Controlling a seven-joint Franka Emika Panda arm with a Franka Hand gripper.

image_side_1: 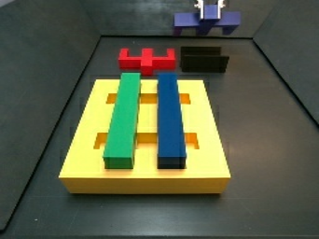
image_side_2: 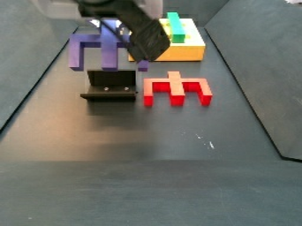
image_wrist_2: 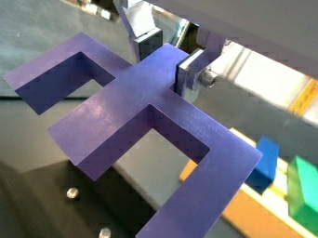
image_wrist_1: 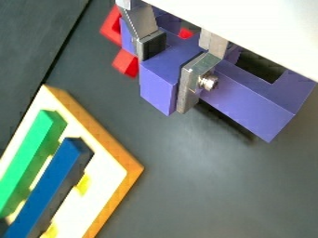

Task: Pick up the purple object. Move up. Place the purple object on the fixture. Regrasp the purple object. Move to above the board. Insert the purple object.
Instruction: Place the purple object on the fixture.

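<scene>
Yellow board (image_side_1: pixel 88 140), largest on the floor, carries its green bar (image_side_1: pixel 121 117) and blue bar (image_side_1: pixel 169 117) in the near middle, slots awaiting. Beyond it sit the red block (image_side_1: pixel 148 59) and, to its right, the fixture (image_side_1: pixel 203 60). Above the fixture hangs the purple object (image_side_2: pixel 97 49), lifted clear, seemingly for setting down. A wrist view shows the gripper (image_wrist_1: pixel 174 63) jaws clamped across its centre tab.

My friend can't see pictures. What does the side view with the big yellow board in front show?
The gripper holds the purple object in the air at the back. Below it sit the black fixture and a red block, with the yellow board nearest.
</scene>
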